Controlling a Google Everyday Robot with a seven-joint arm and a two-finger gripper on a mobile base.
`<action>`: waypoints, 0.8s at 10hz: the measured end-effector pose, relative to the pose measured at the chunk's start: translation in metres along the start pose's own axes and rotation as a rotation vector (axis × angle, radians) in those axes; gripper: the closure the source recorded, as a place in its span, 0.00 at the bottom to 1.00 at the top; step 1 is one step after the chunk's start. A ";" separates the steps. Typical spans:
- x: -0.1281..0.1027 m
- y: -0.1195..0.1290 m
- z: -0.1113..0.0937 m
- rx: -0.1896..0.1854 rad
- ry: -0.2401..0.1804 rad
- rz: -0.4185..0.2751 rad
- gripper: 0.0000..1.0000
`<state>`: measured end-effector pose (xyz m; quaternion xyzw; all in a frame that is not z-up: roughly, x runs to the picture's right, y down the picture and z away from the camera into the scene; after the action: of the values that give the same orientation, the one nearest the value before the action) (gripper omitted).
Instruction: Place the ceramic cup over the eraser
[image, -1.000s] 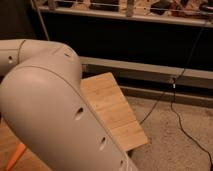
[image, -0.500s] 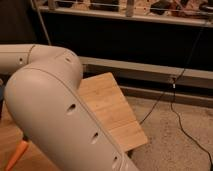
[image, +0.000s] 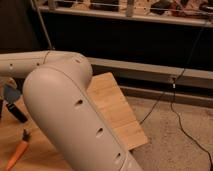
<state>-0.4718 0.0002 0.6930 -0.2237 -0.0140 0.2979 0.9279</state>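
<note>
Camera view shows a small black oblong block, seemingly the eraser (image: 17, 113), lying slantwise on the wooden table (image: 118, 111) close to its left edge, clear of the arm's shadowed side. Just above it, at the same edge, sits a bluish-grey shape (image: 10, 93) too indistinct to name; whether the two touch cannot be told. The ceramic cup cannot be made out anywhere on the visible part of the table. Nearer the front-left corner lies an orange tapered object (image: 14, 155) with a dark tip pointing up toward the black block, well apart from it. The pale robot arm (image: 65, 115) fills the foreground: one link runs level across the left half above the table, bends at a rounded elbow and drops toward the bottom edge. The gripper lies out of view, so the state of its jaws cannot be told. Past the table's right edge a black cable (image: 176, 116) trails across speckled floor (image: 170, 150).
</note>
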 end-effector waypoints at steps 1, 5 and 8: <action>0.001 0.007 0.008 -0.010 0.005 -0.017 1.00; 0.000 0.026 0.021 -0.044 0.005 -0.075 1.00; -0.001 0.032 0.022 -0.039 0.004 -0.097 1.00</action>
<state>-0.4933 0.0317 0.7000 -0.2416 -0.0287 0.2515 0.9368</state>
